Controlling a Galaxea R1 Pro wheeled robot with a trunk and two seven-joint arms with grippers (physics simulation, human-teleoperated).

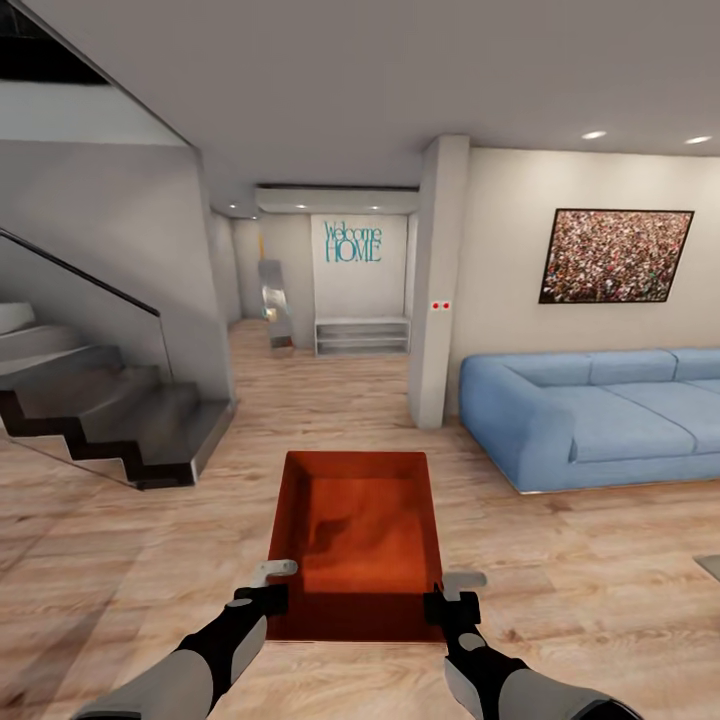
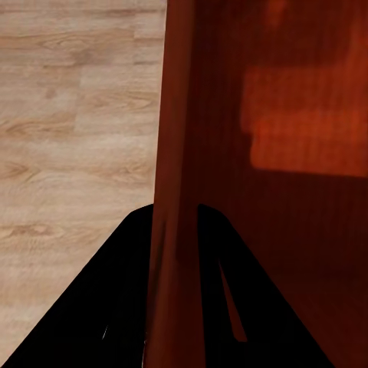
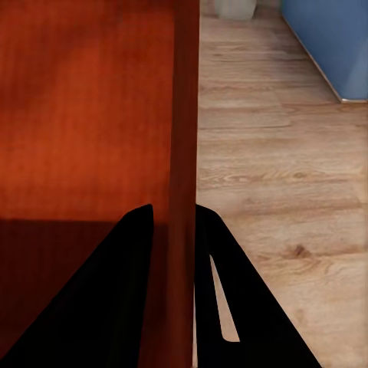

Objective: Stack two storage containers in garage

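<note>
A red-orange open-top storage container (image 1: 357, 540) hangs in front of me above the light wood-plank floor, held level by both arms. My left gripper (image 1: 268, 588) is shut on its left side wall (image 2: 172, 153), one dark finger on each face of the wall. On the opposite side wall (image 3: 184, 153) my right gripper (image 1: 447, 597) is shut the same way. No second container nests inside. The garage is out of view.
A blue sofa (image 1: 600, 415) stands at the right by a white pillar (image 1: 437, 285). Grey stairs (image 1: 100, 400) with a glass rail rise at the left. Ahead, a hallway leads to a low shelf (image 1: 362, 336) under a "Welcome HOME" wall (image 1: 352, 243).
</note>
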